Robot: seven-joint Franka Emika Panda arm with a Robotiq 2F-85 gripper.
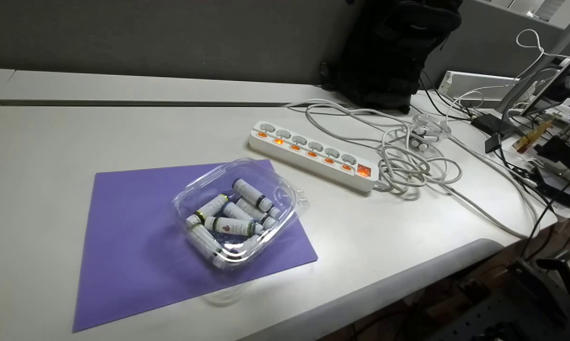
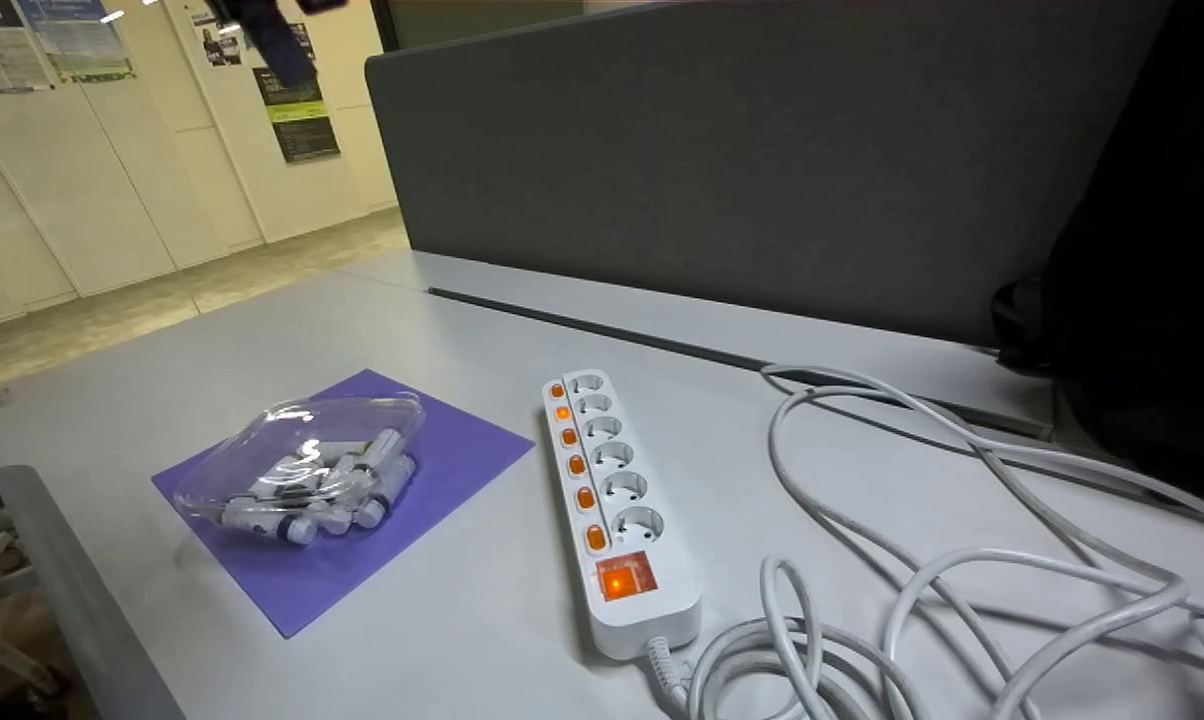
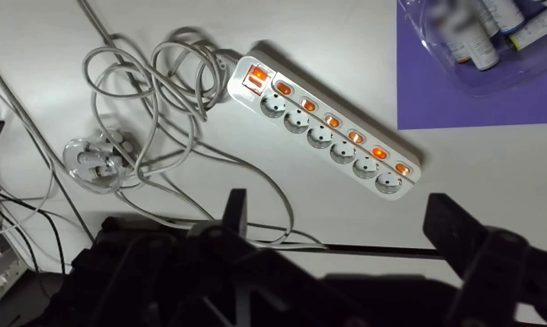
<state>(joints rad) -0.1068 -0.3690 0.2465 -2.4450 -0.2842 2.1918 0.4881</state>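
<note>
My fingers point(image 3: 450, 231) are spread wide w/ nothing betw. them. Nearest in the wrist view is the white power strip point(image 3: 323, 129), lying mid-way along the pale counter point(image 1: 43, 142).

Risks, L to R: on the purple mat point(image 1: 124, 237), the tub point(image 1: 278, 187) is thin & see-through, so I could misjudge its edge, bump it & spill the heaped bottles point(image 1: 230, 226). Next R, the power strip's main switch point(image 1: 363, 170) glows orange, i.e. prob. live; a careless touch might flip it. R again, the tangled cord point(image 1: 405, 166) could catch on me; a tug might swing the power strip or tip the small clear cup point(image 1: 436, 124) just beside the loops.

Surface & rm, L to R: posters point(image 2: 302, 115) on a light wall & tan floor point(image 2: 292, 255) past the counter's far end; a long slot point(image 1: 124, 103) near the counter's back; dark gray partition point(image 1: 147, 38) behind. Black backpack point(image 1: 389, 61) stands by the partition, R of ctr. Far R, a monitor point(image 1: 562, 87), only partly in view.
</note>
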